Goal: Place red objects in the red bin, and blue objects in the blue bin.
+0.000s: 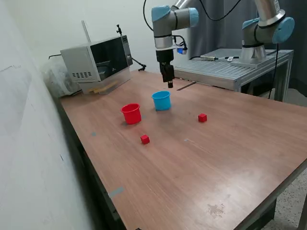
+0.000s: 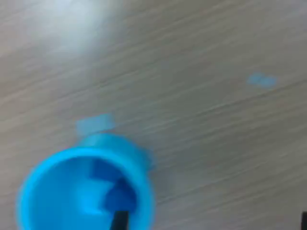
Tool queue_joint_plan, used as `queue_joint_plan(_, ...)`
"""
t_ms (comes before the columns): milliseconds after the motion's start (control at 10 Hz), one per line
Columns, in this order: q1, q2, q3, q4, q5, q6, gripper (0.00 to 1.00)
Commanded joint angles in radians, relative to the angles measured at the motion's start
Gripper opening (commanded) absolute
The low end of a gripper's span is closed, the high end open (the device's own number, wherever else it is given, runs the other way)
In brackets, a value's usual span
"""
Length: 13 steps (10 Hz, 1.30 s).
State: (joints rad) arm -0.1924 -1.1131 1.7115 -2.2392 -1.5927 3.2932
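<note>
A robotics lab: one industrial arm mounted by a wooden table, microwave on it.

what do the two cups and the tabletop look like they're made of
Red bin and blue bin: probably moulded plastic, given their uniform saturated colour, thin rims and smooth, slightly glossy walls. Table: wood or wood-look laminate, with brown grain lines and a soft sheen; which of the two cannot be told.
</note>
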Motion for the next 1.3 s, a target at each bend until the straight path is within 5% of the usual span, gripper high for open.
queue_joint_plan(0,0.158,-0.039,0.039,0.0,0.005,-0.05,1.0)
queue_joint_plan(300,0.215,-0.047,0.063,-0.007,0.007,-0.058,1.0)
queue_joint_plan(1200,0.217,0.147,0.053,-0.152,0.022,-0.069,1.0)
